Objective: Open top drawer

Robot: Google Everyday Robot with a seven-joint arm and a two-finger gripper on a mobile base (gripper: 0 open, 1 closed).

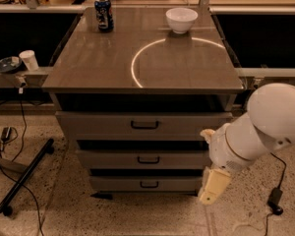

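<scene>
Grey laminate covers the cabinet top, and three grey drawers sit stacked beneath it. The top drawer is the widest and tallest of them, directly under the cabinet top with a dark gap above its front. Its small dark handle sits at the centre of the front, and nothing touches it. The middle drawer and bottom drawer lie below, each narrower than the one above and each with a like handle.

The arm, white and bulky, comes in from the right edge and bends down beside the cabinet's right front corner. The gripper, a cream-coloured piece at its end, hangs low near the floor, level with the bottom drawer and just right of it. It is well apart from the top drawer's handle. How wide it is set cannot be made out from this angle.

On the cabinet top a blue can stands upright at the back left and a white bowl at the back right. A bright ring of light curves across the surface in front of the bowl. A paper cup stands on a ledge to the left. A black stand leg and cables lie on the speckled floor.
</scene>
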